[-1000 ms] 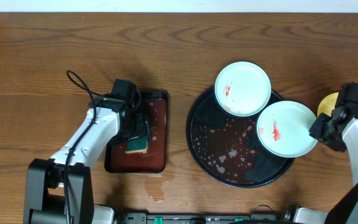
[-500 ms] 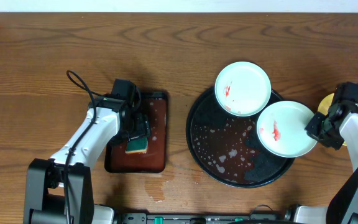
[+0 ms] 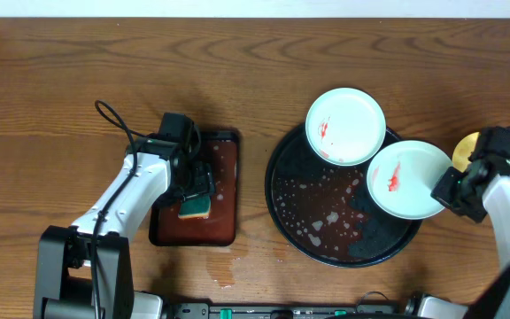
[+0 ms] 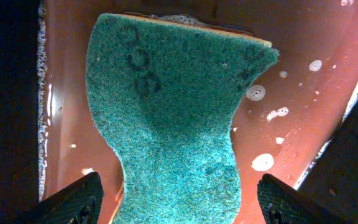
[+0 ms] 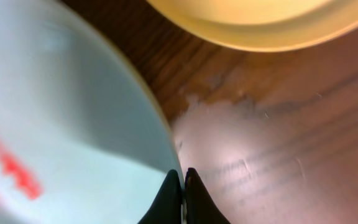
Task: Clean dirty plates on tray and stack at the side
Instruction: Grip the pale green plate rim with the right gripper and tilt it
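A pale plate with a red smear (image 3: 404, 180) rests half on the right rim of the black tray (image 3: 317, 226). My right gripper (image 3: 447, 188) is shut on that plate's right edge. In the right wrist view the fingers (image 5: 183, 182) pinch the rim of the smeared plate (image 5: 61, 112). A second white plate with red marks (image 3: 345, 126) lies on the tray's far rim. The yellow plate (image 3: 466, 147) sits on the wood just behind my right wrist, and its edge (image 5: 247, 25) shows in the wrist view too. My left gripper (image 3: 195, 189) hangs open over a green sponge (image 4: 173, 112).
The sponge (image 3: 195, 207) lies on a small red-brown tray (image 3: 224, 186) that is wet with suds (image 4: 291, 93). Foam and water cover the black tray's floor. A wet patch (image 5: 229, 137) marks the wood beside the held plate. A black cable (image 3: 113, 120) loops left of the left arm.
My right gripper has moved in onto the smeared plate's right rim and shut on it, nudging the plate slightly away. The left arm has not moved.
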`<state>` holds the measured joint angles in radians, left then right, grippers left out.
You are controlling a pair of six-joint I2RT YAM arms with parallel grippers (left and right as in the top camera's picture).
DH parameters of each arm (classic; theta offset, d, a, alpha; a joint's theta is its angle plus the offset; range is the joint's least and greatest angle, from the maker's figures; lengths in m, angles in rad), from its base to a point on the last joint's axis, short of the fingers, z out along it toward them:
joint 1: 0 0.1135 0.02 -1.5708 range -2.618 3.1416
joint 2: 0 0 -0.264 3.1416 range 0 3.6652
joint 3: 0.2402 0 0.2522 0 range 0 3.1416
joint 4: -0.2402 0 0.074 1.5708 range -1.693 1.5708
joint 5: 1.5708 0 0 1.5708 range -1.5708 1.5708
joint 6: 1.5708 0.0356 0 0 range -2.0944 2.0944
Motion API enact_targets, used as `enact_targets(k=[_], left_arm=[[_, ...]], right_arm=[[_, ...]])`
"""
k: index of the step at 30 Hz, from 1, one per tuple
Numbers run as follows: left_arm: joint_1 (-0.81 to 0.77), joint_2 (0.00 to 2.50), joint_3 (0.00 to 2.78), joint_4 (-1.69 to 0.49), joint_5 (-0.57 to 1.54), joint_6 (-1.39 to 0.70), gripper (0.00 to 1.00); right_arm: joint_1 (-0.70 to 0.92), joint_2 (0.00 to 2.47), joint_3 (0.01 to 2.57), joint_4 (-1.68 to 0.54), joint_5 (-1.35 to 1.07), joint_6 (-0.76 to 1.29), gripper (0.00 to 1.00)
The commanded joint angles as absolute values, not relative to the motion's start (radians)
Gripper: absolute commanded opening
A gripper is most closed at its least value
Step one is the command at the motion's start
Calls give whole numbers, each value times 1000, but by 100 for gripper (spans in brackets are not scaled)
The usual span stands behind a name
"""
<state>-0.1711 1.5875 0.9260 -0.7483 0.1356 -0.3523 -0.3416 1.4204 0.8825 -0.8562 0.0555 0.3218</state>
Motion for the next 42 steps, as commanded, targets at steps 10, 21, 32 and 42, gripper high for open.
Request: enact_targets(k=[10,21,32,42], left_arm=[[-169,1588,931,-741,146,-353,80],[-169,1530,985,-794,149,-348,80],[-169,1342,987,-830,149,-326,81],[-169,1340,984,-868,148,-326,80]], right_arm=[[-242,1128,897,-934,-277,28,1],[-28,1244,675,-802,-226,284,1],[-6,1255,731,-758,-109,228,29],[-6,1294,703,-735,-102,133,37]])
